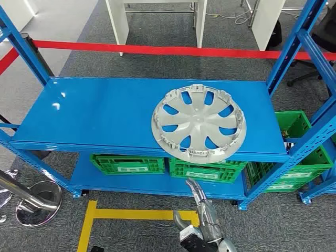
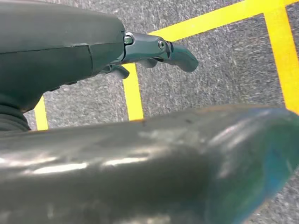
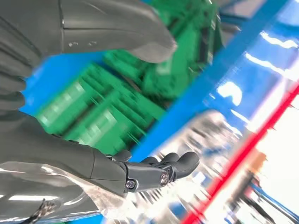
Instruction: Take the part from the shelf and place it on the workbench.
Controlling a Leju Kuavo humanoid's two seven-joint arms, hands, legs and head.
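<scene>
My right hand (image 1: 200,218), fingers apart and empty, reaches up below the shelf (image 1: 99,113) edge, the hubcap (image 1: 199,122) lying flat just ahead and above.

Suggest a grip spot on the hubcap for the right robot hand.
Take the near rim of the hubcap, the part that overhangs the front edge of the shelf. It lies flat with its inner side up, so fingers can slip under the overhang and the thumb close on top. The right robot hand is open, already below and in front of that edge.
</scene>
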